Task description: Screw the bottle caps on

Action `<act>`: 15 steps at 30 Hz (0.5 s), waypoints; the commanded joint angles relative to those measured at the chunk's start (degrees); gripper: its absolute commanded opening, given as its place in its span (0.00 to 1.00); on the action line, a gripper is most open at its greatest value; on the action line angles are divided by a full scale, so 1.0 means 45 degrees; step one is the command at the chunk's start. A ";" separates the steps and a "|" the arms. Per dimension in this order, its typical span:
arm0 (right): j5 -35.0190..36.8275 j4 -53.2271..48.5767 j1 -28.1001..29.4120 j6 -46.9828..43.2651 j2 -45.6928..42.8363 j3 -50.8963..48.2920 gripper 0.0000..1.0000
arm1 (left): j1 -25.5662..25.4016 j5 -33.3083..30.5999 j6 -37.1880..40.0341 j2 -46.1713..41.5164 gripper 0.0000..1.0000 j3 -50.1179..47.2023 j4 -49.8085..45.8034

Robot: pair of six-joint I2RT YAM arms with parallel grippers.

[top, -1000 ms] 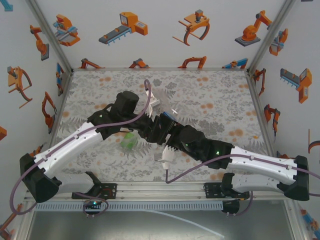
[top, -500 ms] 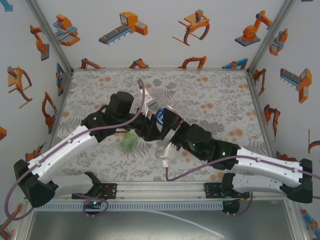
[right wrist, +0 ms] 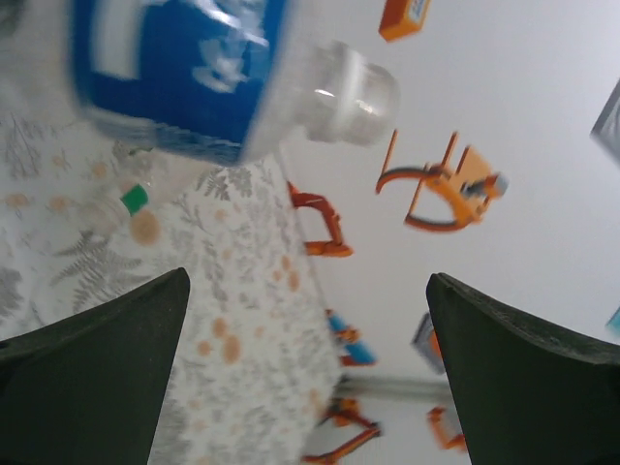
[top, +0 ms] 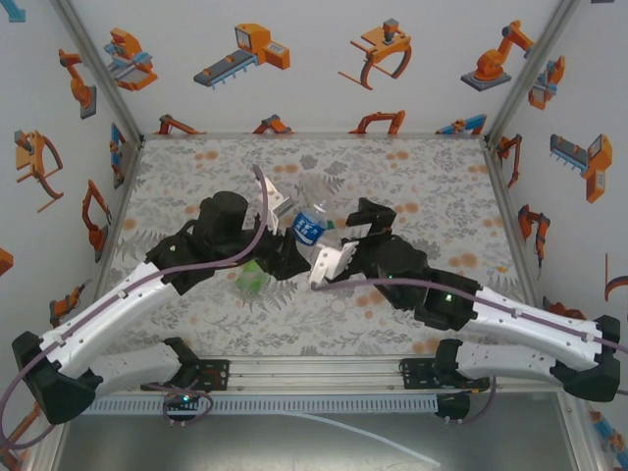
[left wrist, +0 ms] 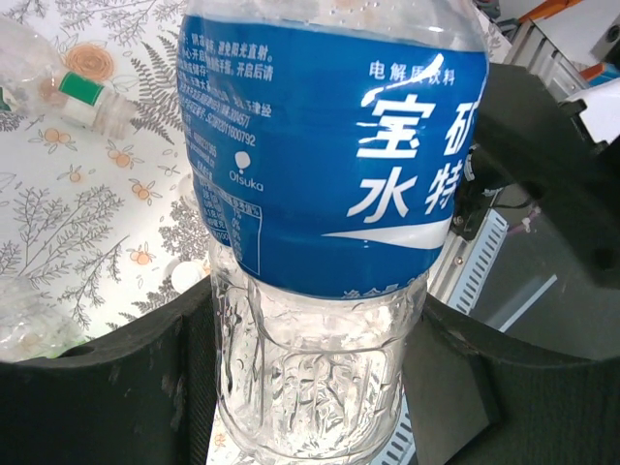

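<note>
My left gripper [left wrist: 310,363] is shut on the lower body of the see-through bottle with the blue label [left wrist: 329,184], which rises between its black fingers [left wrist: 107,378]. From above, that bottle [top: 309,228] sits between the two grippers over mid-table, held by the left gripper [top: 292,245]. In the blurred right wrist view the bottle [right wrist: 184,68] shows a whitish cap [right wrist: 354,92] on its neck. My right gripper [top: 361,224] stands open just right of it, nothing between its fingers [right wrist: 97,358]. A colourless bottle [left wrist: 48,73] with a green band [left wrist: 82,89] lies on the floral cloth.
A green-tinted bottle [top: 253,278] lies on the cloth under my left arm. The floral table cloth [top: 432,186] has free room at the right and at the back. White walls with orange robot prints [top: 383,54] close in three sides.
My right gripper has opened and drawn back to the right, away from the bottle's cap. The left gripper has pulled a little left, still holding the bottle.
</note>
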 commanded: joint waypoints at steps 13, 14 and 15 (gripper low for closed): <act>-0.4412 -0.0524 -0.1203 1.5659 -0.2166 0.1671 0.88 | 0.0049 0.2381 0.0422 -0.1397 0.39 -0.1498 0.4658; -0.4962 -0.0018 -0.1255 1.5708 -0.2234 0.1546 0.88 | 0.0051 0.2595 0.0385 -0.1433 0.39 -0.1562 0.4975; -0.5519 0.0575 -0.1250 1.5702 -0.2247 0.1418 0.87 | 0.0049 0.2829 0.0299 -0.1454 0.38 -0.1606 0.5316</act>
